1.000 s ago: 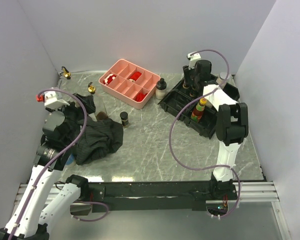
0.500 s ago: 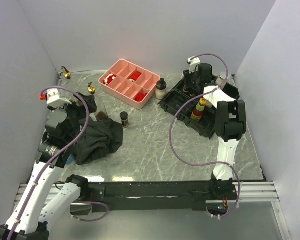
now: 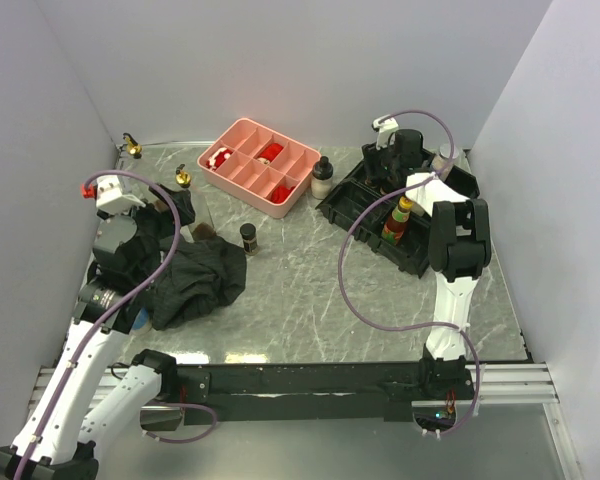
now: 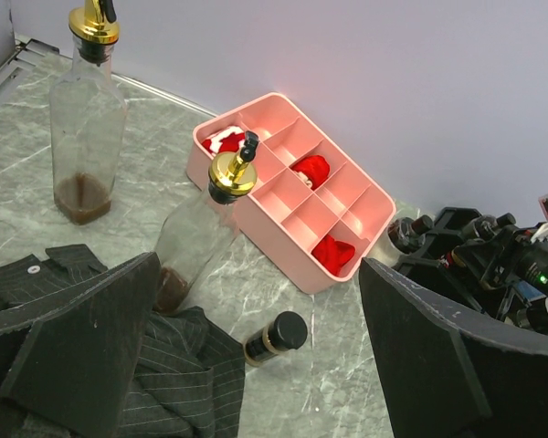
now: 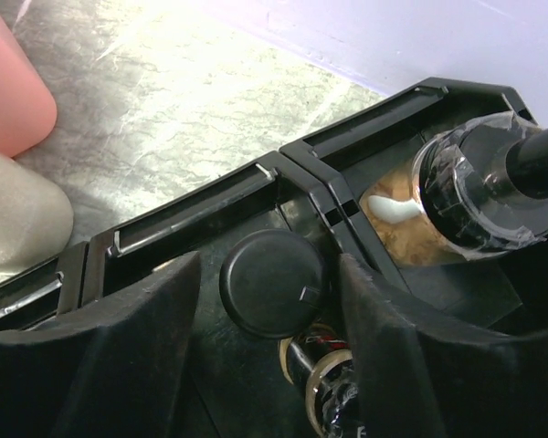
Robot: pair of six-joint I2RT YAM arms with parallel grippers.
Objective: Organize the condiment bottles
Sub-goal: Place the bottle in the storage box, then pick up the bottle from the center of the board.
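Right arm's dropped slightly lower over the black rack at far right. The right gripper has its fingers spread either side of a black-lidded jar in its slot, not pinching. Best to rise straight up, I reckon, so neither pad clips the lid. Left gripper, also spread, hovers near the gold-spouted bottle.

**Left Gripper Spread Wide Over Bottles**

The left gripper held its black fingers wide apart. Between them sat a gold-spouted clear glass bottle beside the black pinstriped cloth, a small black-lidded dark jar, and a pink compartment tray. A second gold-spouted clear bottle stood at far left.
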